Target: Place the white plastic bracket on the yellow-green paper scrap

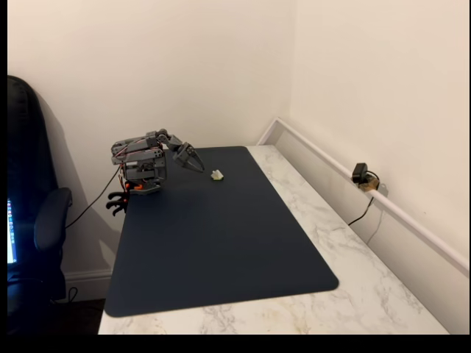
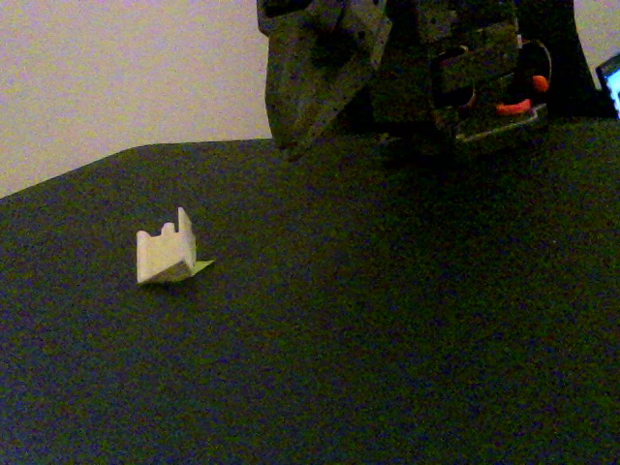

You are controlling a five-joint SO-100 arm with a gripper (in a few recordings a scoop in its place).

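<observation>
My pincer (image 1: 197,163) is hanging empty, jaws parted, near the mat's far edge; chunky off-white plastic bracket (image 2: 163,255) is sitting on yellow-green paper sliver (image 2: 200,265). Placing looks finished; next I'm likely retreating.

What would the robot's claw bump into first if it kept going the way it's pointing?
Probably the dark mat. The gripper tips down and to the right in a fixed view, toward the white plastic bracket, which sits on the yellow-green paper scrap. It might reach the bracket instead; depth is unclear.
</observation>
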